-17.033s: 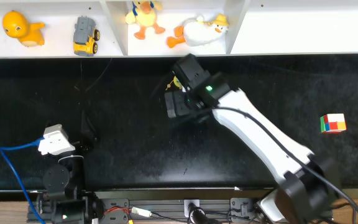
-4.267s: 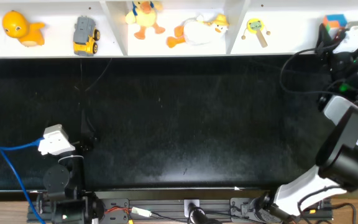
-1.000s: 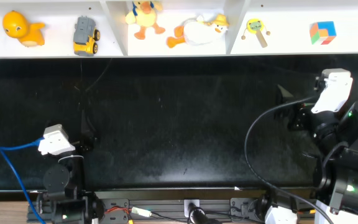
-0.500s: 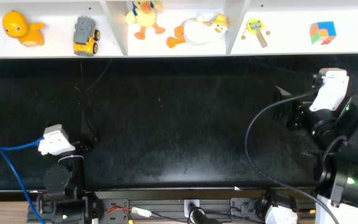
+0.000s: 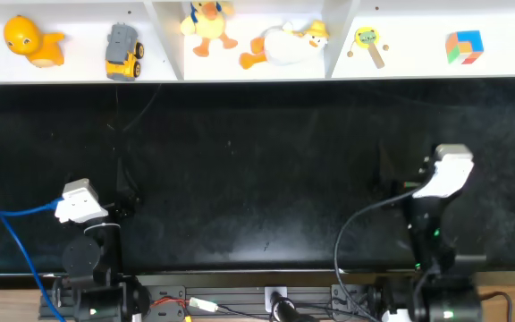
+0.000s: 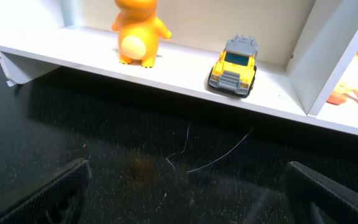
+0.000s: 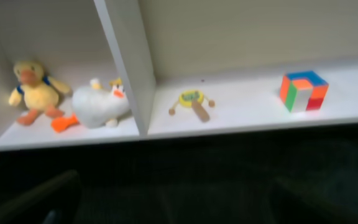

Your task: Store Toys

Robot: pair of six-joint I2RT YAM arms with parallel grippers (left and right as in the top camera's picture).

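The cube [image 5: 464, 46] is being stored on the shelf [image 5: 409, 70], well apart from the right gripper [image 7: 179, 205], the nearer one; it is lying ahead and to the right. Both that and the left gripper [image 6: 185, 196] are being held spread, empty.

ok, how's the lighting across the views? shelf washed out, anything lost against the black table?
Top view: shelf bright, but cube and truck read clearly; table shows faint scuffs only. Left wrist view: even light on the shelf, dark fingers of the left gripper nearly merge with the table. Right wrist view: dimmer, right gripper barely separates from it.
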